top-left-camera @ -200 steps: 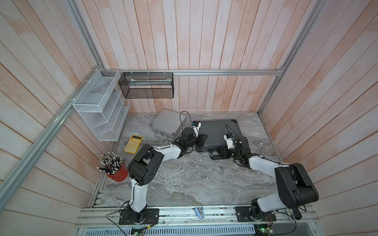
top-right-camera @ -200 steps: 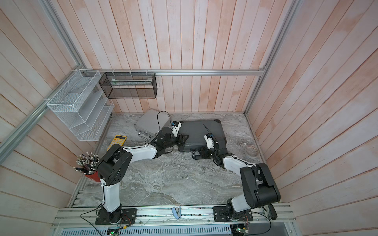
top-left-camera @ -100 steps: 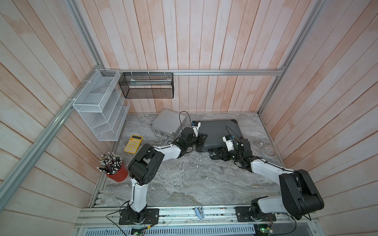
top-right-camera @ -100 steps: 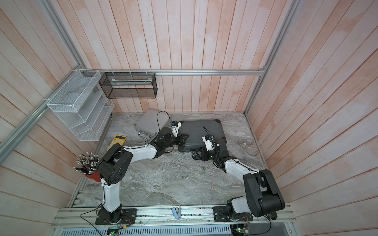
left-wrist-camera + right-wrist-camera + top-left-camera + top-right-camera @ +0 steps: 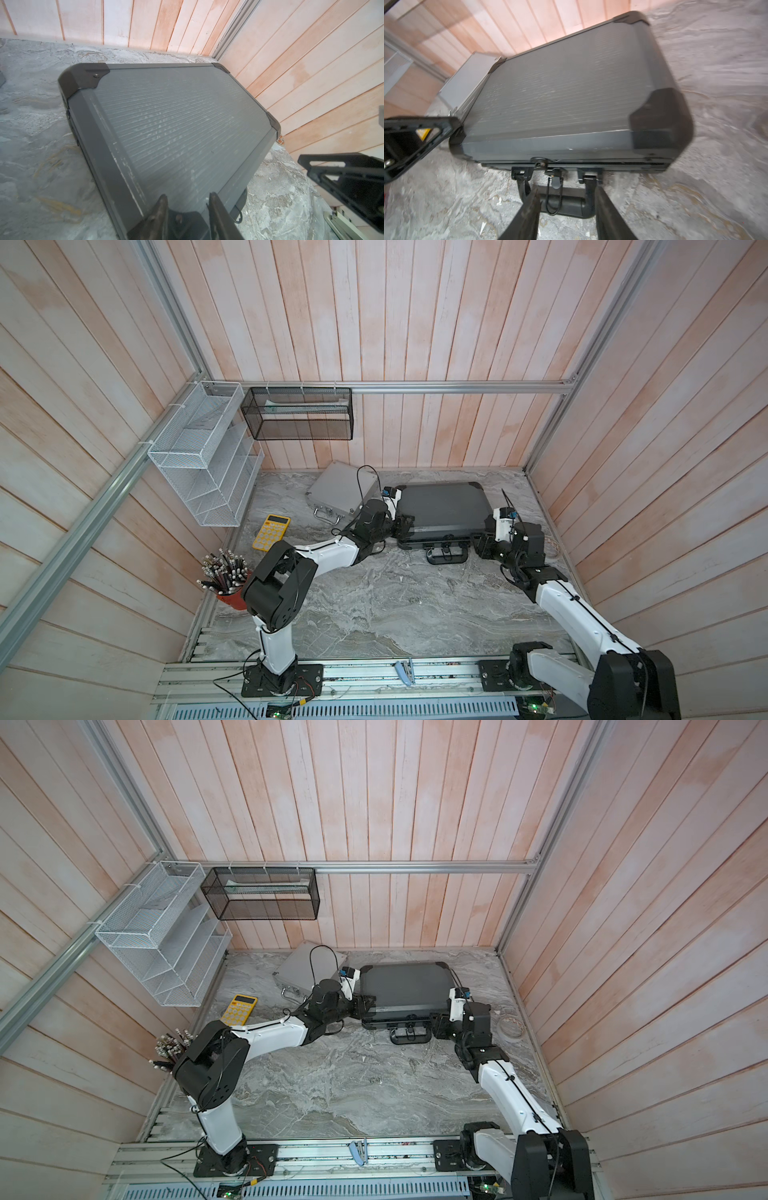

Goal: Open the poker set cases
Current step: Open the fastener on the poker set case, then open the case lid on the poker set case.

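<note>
The large dark-grey hard case with black corners (image 5: 444,506) lies flat and shut at the back of the marble table (image 5: 374,605). The small silver aluminium case (image 5: 338,489) lies closed just beside it. The left gripper (image 5: 187,197) is part-open over the dark case's front corner and holds nothing. The right gripper (image 5: 566,190) is part-open and empty, its jaws by the dark case's front right corner.

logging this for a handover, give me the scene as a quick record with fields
dark-grey case: closed, lying flat
silver case: closed, next to it, no gripper on it
left gripper: jaws apart, at the dark-grey case's front corner
right gripper: jaws apart, at the dark-grey case's front right corner; contact unclear
other items: yellow calculator, cup of pencils
</note>
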